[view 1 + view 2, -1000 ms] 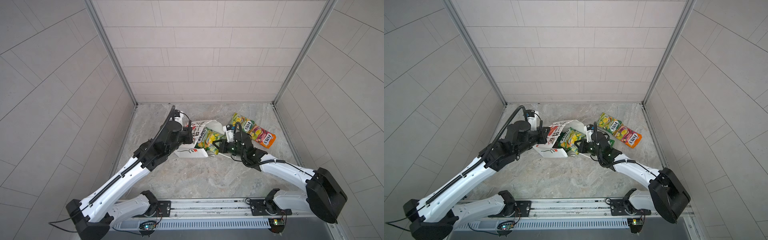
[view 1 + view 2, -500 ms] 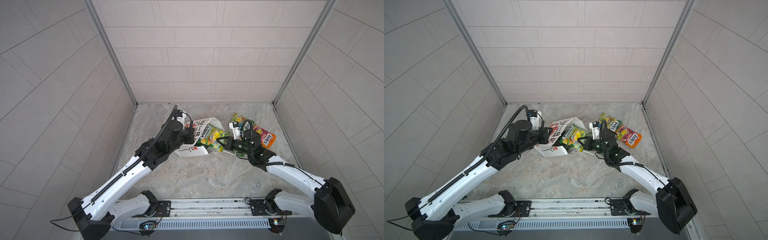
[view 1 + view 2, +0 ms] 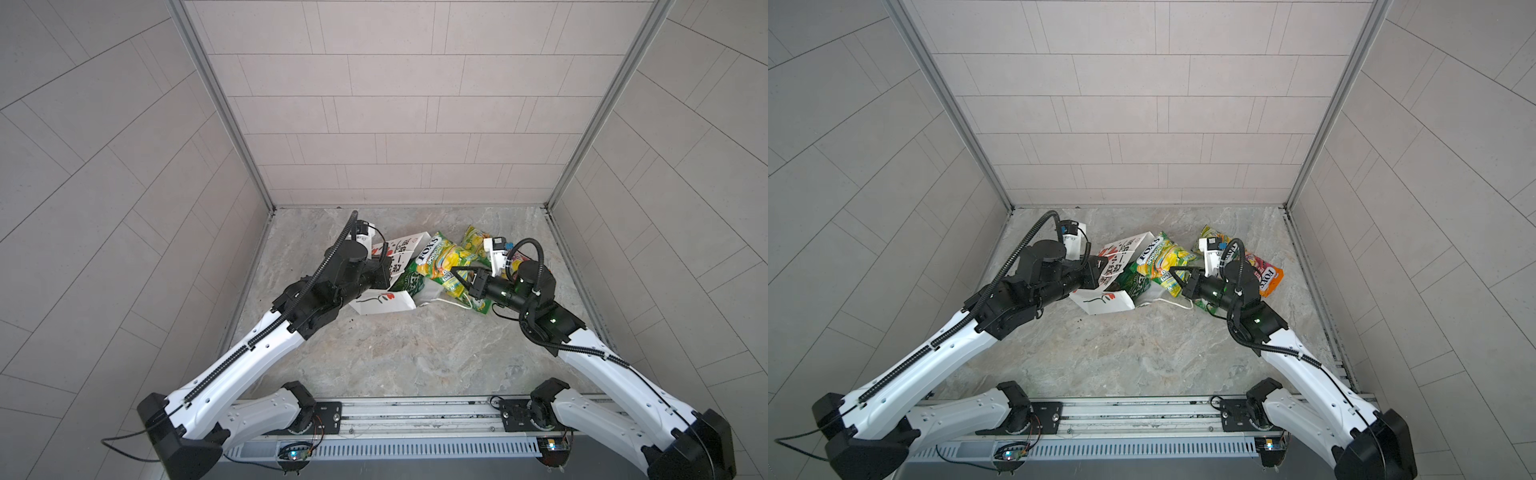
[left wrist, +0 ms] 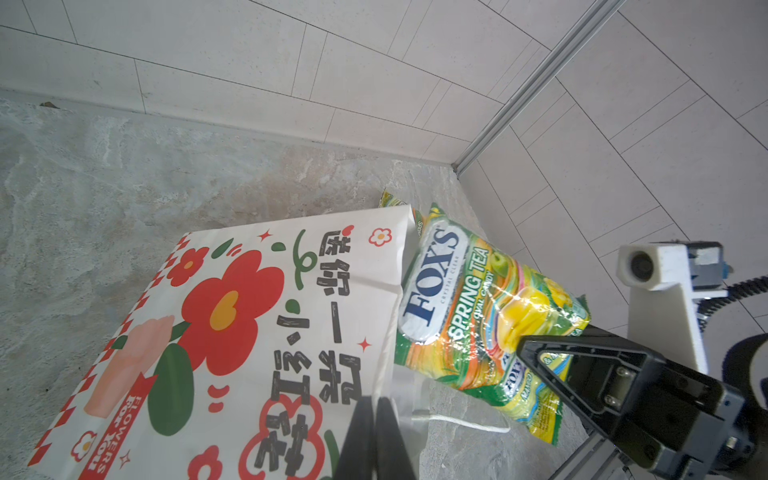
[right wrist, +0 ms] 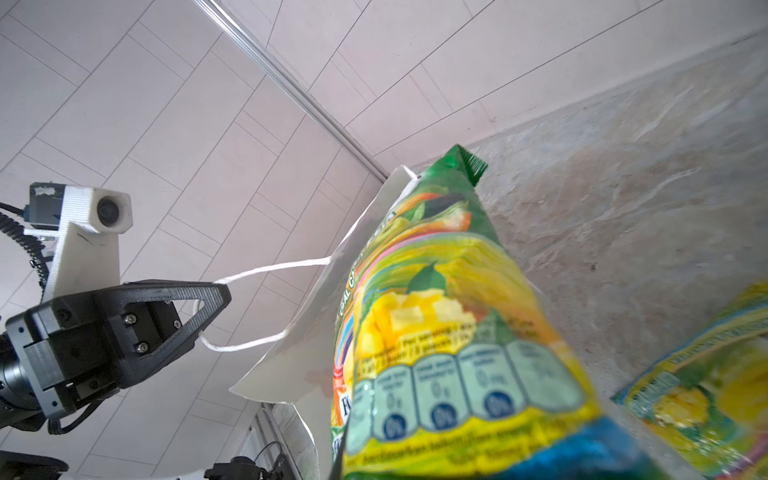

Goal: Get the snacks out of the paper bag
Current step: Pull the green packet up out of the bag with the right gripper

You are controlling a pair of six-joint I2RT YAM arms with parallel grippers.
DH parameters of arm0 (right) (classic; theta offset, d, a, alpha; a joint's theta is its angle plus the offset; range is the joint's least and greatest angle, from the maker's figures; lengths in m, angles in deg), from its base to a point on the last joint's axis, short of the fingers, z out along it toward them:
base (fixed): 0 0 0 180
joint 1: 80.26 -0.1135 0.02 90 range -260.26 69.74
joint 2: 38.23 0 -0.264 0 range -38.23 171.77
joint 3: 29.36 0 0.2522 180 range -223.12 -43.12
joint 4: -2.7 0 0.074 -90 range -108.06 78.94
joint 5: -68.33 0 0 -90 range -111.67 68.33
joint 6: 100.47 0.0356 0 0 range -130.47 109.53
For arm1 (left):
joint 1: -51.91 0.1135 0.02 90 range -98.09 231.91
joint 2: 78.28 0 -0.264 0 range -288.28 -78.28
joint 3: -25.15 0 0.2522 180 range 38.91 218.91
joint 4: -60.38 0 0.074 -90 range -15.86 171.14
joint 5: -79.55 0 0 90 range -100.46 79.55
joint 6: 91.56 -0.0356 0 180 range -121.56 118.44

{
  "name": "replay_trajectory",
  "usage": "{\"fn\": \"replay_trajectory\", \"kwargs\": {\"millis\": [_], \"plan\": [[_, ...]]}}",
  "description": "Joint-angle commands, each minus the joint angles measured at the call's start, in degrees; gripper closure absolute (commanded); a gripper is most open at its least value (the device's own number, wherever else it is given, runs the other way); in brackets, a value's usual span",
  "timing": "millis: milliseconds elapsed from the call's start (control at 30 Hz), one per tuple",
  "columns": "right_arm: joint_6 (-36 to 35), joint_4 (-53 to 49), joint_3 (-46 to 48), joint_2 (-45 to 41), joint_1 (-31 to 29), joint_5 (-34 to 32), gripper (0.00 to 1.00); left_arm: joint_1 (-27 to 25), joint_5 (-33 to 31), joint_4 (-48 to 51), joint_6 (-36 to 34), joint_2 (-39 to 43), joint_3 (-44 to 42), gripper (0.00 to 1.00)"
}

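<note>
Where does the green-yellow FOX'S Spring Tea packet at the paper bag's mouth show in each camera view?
Top view: green-yellow glossy FOX'S Spring Tea packet, centre, right of the white paper carrier bag with red flowers.
Top view: packet, centre, same spot.
Left wrist: packet against the bag's lettered side.
Right wrist: packet close up, filling the middle.
Shared landmark: that bag, touching the packet in every view.

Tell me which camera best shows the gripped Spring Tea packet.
Left wrist view: the Spring Tea packet faces it, lettering sharp, against the paper bag. Both top views show it small; the right wrist view, only a blurred close-up.
</note>
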Motion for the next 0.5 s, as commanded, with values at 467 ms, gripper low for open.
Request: {"fn": "replay_trajectory", "kwargs": {"millis": [467], "plan": [[-17.10,-34.93,-7.66,-11.15,17.88,-17.55,1.00,-0.16,0.15,-0.13,-0.78,1.25,0.40,1.00]]}}
